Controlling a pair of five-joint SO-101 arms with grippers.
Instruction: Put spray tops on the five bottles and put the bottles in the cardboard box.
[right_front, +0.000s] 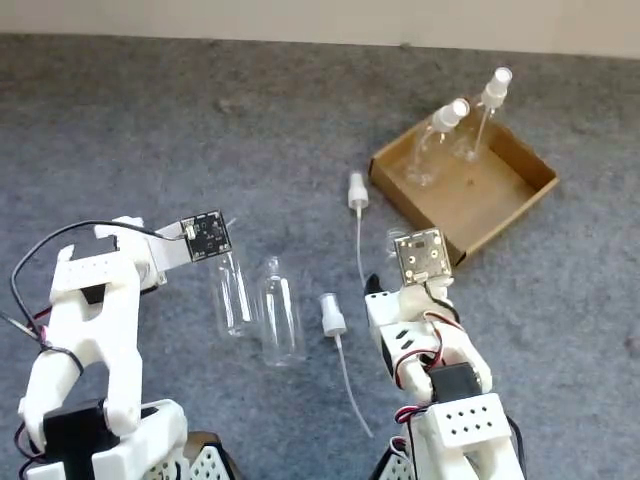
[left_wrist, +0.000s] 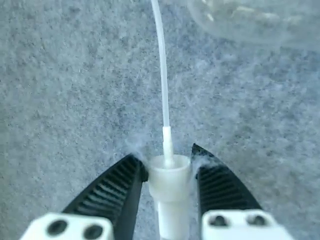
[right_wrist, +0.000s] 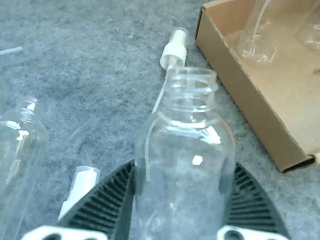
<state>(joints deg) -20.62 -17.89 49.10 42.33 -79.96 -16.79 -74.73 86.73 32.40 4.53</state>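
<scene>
Now right tool (right_wrist: 184, 172) clamps one bottle (right_wrist: 185, 130), left tool (left_wrist: 167, 157) one spray top (left_wrist: 170, 187); two boxed.

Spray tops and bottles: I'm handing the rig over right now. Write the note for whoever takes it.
Grippers: left gripper shut on a spray top, low over the carpet. The right gripper is shut on an uncapped bottle beside the cardboard box.
Done: two capped bottles stand in the box.
On the carpet: two bare bottles lying down, two loose spray tops.
Left: cap three bottles and box them.
</scene>
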